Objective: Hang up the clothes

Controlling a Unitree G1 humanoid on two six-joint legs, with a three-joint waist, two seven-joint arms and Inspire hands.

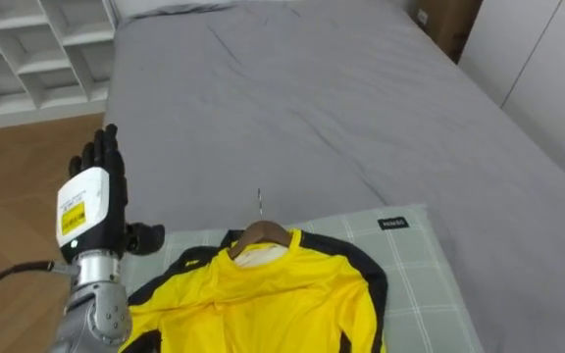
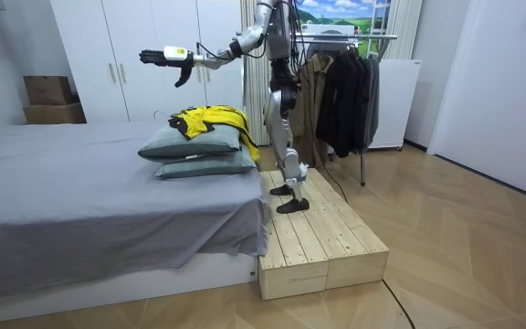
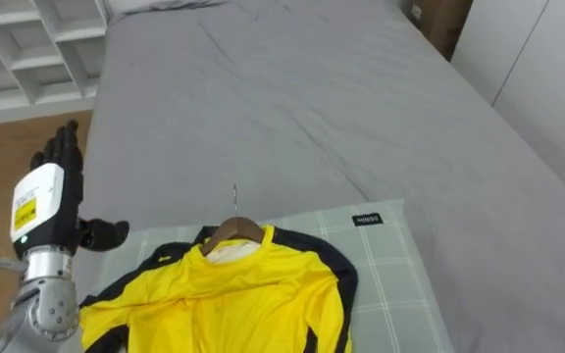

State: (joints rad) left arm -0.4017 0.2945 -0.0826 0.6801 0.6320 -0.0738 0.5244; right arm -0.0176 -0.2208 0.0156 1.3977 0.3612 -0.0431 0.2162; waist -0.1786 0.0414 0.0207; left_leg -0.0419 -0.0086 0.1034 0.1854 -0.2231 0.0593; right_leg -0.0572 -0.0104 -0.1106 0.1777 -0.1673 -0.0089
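Reach step, it seems: the left robot hand (image 1: 93, 199) hangs released, fingers straight, with the shirt (image 1: 273, 294) on its hanger (image 1: 261, 233) lying down to its right, so next comes grasping that hanger.

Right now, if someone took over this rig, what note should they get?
Left hand: open, raised above the bed beside the shirt, holding nothing.
Yellow shirt: already on its wooden hanger, lying flat on the top pillow.
Robot stands on the wooden platform between the bed and the clothes rack, which holds dark clothes.
Done: shirt is on the hanger.
Left: grasp the hanger, lift it, turn to the rack and hook it on the rail.
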